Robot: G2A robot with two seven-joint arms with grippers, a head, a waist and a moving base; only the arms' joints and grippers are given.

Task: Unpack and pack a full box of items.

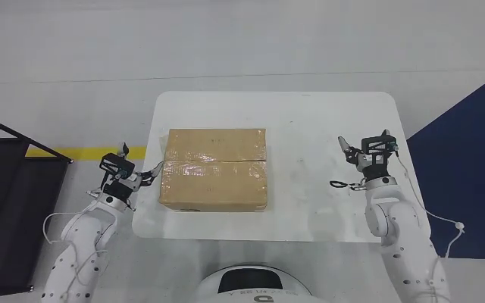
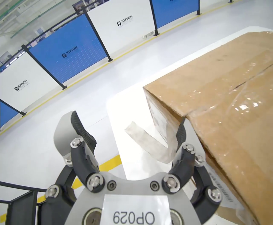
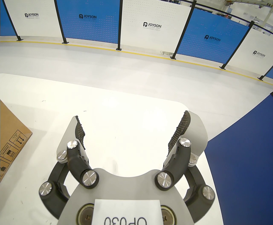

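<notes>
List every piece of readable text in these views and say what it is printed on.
"OP029", upside down: tag on the left gripper.
"OP030", upside down, lower edge cut off: tag on the right gripper.
Brand logo and name, repeated: fence panels; the small line beneath is unreadable.
Handling marks and label print: cardboard box; too small to read.

Printed tag (image 2: pixel 133 215) on left gripper (image 2: pixel 128 122), right gripper (image 3: pixel 131 117) — handling symbols (image 3: pixel 12 147) on box (image 3: pixel 10 127)
</notes>
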